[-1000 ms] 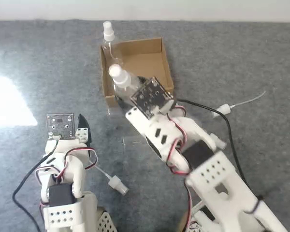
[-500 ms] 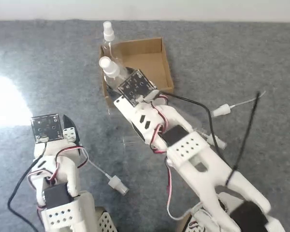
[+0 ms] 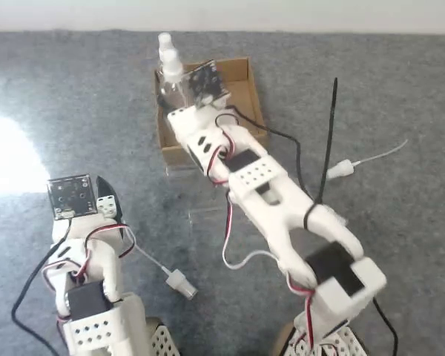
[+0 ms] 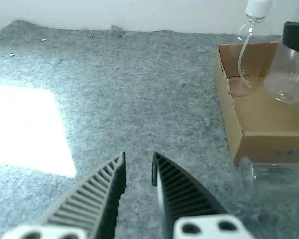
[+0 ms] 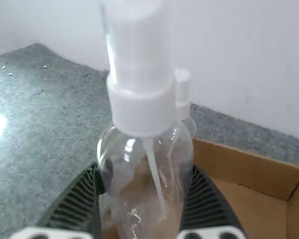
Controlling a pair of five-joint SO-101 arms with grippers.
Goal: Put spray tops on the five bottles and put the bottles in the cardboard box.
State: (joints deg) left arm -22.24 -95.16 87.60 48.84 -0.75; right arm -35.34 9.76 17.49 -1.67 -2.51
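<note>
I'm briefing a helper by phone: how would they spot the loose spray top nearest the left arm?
From the cardboard box at the mat's far side, come back toward the arm bases. A white spray top lies on the mat just right of the left arm's base. Unlike the other two loose spray tops, it lies between the two arms.

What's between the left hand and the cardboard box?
Just bare grey mat between the left hand and the cardboard box, seen in the left wrist view.
</note>
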